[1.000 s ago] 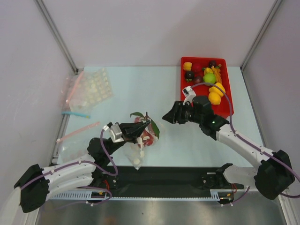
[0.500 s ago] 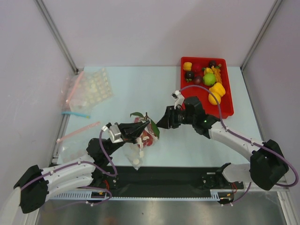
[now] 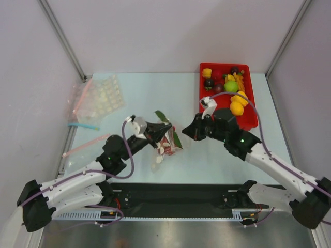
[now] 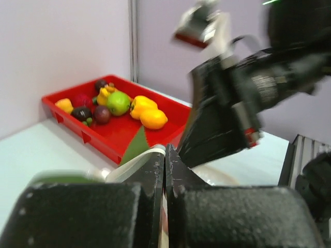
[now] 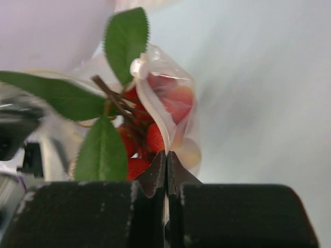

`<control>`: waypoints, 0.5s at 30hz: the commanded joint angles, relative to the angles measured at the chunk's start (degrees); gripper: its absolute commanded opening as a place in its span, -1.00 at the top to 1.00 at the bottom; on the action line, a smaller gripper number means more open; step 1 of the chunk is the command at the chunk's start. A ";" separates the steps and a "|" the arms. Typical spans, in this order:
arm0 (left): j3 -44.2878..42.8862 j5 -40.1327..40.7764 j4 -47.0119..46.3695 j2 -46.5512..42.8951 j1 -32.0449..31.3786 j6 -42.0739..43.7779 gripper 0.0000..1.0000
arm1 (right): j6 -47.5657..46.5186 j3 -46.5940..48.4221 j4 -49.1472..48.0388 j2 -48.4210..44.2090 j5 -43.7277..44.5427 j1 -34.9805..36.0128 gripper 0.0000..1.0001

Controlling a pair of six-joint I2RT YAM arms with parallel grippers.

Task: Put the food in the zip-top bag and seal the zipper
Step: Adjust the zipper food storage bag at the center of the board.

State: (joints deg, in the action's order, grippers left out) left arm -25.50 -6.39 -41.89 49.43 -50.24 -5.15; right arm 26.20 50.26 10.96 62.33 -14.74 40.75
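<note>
Two grippers pinch the zip-top bag (image 5: 178, 98) at its zipper (image 5: 154, 111): left gripper (image 3: 165, 131), right gripper (image 5: 166, 155), both closed tight. Red food (image 5: 155, 137) inside; green leaves (image 5: 126, 37) protrude.

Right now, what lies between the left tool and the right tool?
The zip-top bag, red food inside, spans that gap; left tool and right tool each pinch its rim. Top view shows it.
</note>
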 commanded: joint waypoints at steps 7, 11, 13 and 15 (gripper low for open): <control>-34.24 10.34 53.91 17.16 -1.43 -7.34 1.00 | -4.04 10.47 8.47 -6.00 24.74 4.41 1.00; -39.19 16.49 62.01 22.28 -3.45 -5.58 0.99 | -4.49 12.84 10.65 -0.10 31.51 9.51 1.00; -39.98 20.34 63.51 22.82 -4.08 -4.96 1.00 | -4.23 12.94 10.84 -0.45 35.64 11.28 1.00; -39.28 21.24 63.07 21.94 -4.43 -4.79 0.99 | -3.96 11.01 8.82 -3.69 36.80 11.37 1.00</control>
State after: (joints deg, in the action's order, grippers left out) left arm -62.57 9.26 16.25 73.06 -53.91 -10.90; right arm 22.81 60.90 20.34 63.13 14.85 51.44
